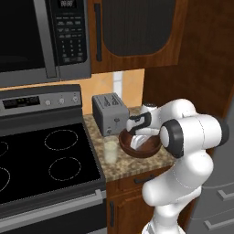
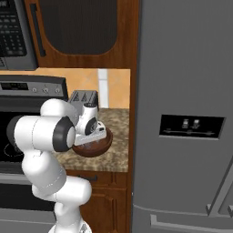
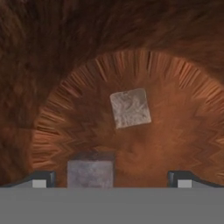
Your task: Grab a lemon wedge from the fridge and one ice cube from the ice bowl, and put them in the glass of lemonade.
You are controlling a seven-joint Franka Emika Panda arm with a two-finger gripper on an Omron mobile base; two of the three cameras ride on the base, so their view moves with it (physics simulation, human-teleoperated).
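My gripper [image 3: 111, 180] is lowered into the dark reddish-brown ice bowl [image 3: 61, 61], open, its fingertips [image 3: 39, 179] wide apart. One pale ice cube [image 3: 130, 108] lies on the bowl's floor ahead of the fingers. A second cube [image 3: 90, 173] sits between them, closer to the left tip and not gripped. From the base, the hand [image 1: 137, 140] dips inside the bowl [image 1: 147, 151] on the granite counter. The glass of lemonade [image 1: 111, 151] stands just left of the bowl. The grey fridge [image 2: 182, 113] is shut, and the lemon wedge is hidden.
A grey toaster [image 1: 109, 113] stands behind the glass and bowl. The black stovetop [image 1: 41, 160] lies to the left, with a microwave [image 1: 41, 36] above it. Wooden cabinets hang over the counter [image 2: 116, 145]. A brown wooden panel borders the counter on the right.
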